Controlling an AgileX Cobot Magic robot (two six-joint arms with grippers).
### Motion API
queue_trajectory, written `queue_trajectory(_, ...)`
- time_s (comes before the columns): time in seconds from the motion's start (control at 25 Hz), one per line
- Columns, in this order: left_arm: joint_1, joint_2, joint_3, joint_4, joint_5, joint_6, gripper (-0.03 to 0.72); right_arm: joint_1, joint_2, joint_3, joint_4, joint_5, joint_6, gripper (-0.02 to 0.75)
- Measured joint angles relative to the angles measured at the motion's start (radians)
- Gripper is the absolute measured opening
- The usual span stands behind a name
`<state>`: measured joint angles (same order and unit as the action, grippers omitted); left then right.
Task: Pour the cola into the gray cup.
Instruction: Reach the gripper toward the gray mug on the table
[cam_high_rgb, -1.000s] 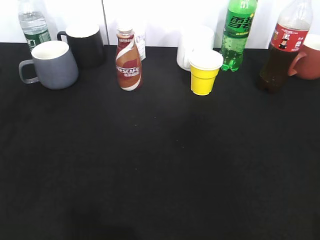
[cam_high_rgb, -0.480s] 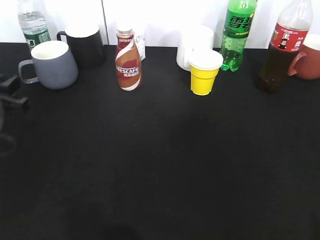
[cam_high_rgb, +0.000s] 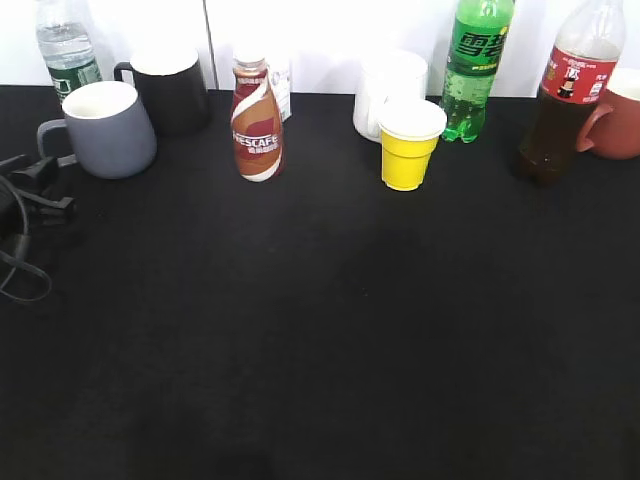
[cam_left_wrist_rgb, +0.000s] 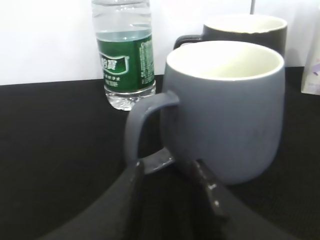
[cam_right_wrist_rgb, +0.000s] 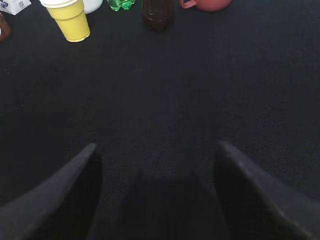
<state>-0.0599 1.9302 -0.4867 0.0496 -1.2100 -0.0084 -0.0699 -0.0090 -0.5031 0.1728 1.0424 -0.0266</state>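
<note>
Gray cup (cam_left_wrist_rgb: 227, 107) seemingly just beyond left jaws

Bright, overexposed backdrop; dim wrist foreground

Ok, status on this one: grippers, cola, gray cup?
Left gripper open at gray cup handle. Right gripper open, empty. Cola untouched, far right. Nescafe bottle, yellow cup between.
</note>
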Motion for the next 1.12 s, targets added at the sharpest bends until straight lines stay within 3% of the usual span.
queue_trajectory(0.12,0.000,0.000,0.000,-0.020,0.000,0.000,0.372,0.000,0.000,0.000,0.000,0.000,0.000,0.532)
queue_trajectory(0.2,0.000,0.000,-0.003,-0.081,0.000,0.000,0.405,0.000,0.000,0.000,0.000,0.000,0.000,0.532)
queue_trajectory(0.76,0.002,0.107,-0.213,-0.093,0.009,0.000,0.412,0.000,0.000,0.000,-0.007,0.000,0.000,0.532)
queue_trajectory(1.12,0.021,0.163,-0.229,-0.111,-0.004,0.000,0.409,0.000,0.000,0.000,-0.008,0.000,0.000,0.532)
